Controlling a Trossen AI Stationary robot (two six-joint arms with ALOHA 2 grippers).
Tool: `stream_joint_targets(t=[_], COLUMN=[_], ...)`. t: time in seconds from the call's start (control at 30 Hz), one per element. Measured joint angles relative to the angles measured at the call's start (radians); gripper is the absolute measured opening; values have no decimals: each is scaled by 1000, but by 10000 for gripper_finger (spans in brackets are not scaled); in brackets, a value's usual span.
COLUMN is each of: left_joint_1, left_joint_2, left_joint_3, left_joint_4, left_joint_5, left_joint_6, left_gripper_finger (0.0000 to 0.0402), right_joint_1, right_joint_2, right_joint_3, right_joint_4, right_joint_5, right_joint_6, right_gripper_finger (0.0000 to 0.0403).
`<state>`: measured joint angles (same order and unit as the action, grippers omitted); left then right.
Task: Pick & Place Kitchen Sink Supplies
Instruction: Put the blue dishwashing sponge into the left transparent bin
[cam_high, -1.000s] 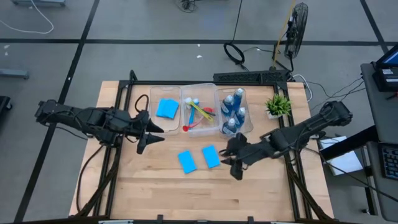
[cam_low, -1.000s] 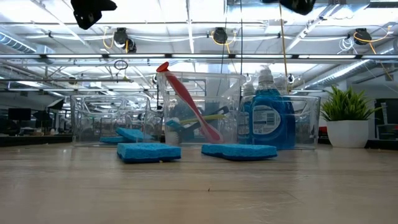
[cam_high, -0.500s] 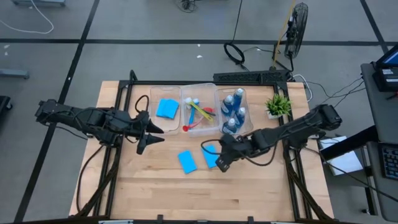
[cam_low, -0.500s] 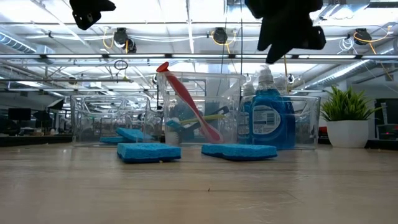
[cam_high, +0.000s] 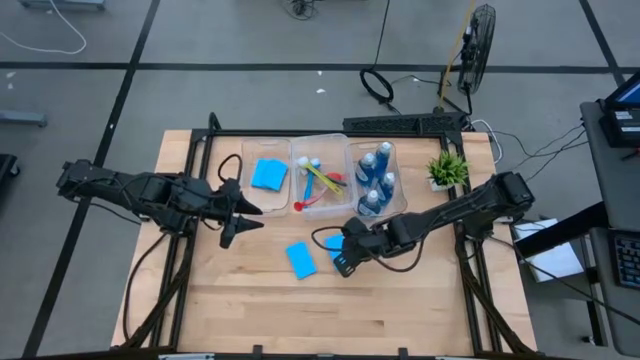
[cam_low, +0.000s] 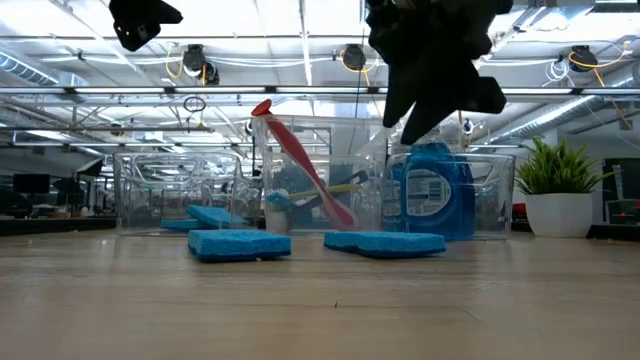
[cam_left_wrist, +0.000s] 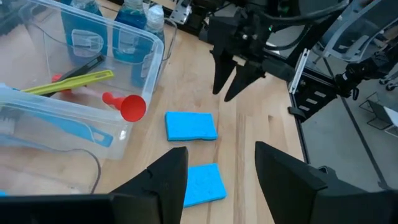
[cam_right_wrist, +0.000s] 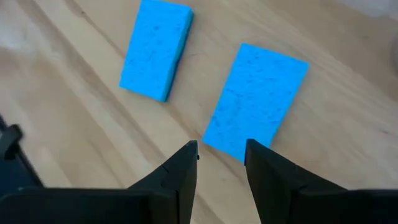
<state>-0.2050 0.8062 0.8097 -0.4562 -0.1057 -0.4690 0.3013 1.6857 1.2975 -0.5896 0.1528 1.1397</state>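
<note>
Near the middle of the surface, just in front of the clear bins, lie two flat light-blue sponges: the right sponge (cam_high: 333, 243) partly hidden under the right pincer (cam_high: 343, 262), and the left sponge (cam_high: 300, 260) just beside it, apart from it. By the look of them they are light, soft and a little springy (they will squash rather than slip), so the sensible hold is across the short width of the slab, one finger on each long edge, pressed low toward the wood. The right pincer hovers over the near end of the right sponge (cam_right_wrist: 256, 100), fingers parted a little and not touching it in the right wrist view; that gap looks narrower than the sponge, so it may need widening or turning.

Behind, two more sponges (cam_high: 268, 173) already sit in the left bin (cam_high: 247, 150), brushes (cam_high: 322, 181) in the middle bin (cam_high: 320, 140), and blue bottles (cam_high: 378, 178) in the right bin (cam_high: 396, 160). A potted plant (cam_high: 446, 168) stands toward the far right corner. The left pincer (cam_high: 236, 210) waits open near the left bin.
</note>
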Motion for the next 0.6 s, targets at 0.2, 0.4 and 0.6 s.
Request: stream_joint_targets(t=[0.2,0.4,0.6], left_joint_1=[0,0,0], left_joint_2=[0,0,0], left_joint_3=[0,0,0], left_joint_4=[-30,-30,-29], left_joint_5=[1,1,1], left_joint_6=[0,6,21], left_gripper_finger=[186,186,186], right_joint_1=[-22,-20,-39], right_joint_2=[-4,-7,-7], right_joint_3=[-64,-143,-204], right_joint_4=[42,147,196], right_joint_5=[1,-3,-85], right_joint_6=[29,76,105], right_gripper_finger=[125,170,218])
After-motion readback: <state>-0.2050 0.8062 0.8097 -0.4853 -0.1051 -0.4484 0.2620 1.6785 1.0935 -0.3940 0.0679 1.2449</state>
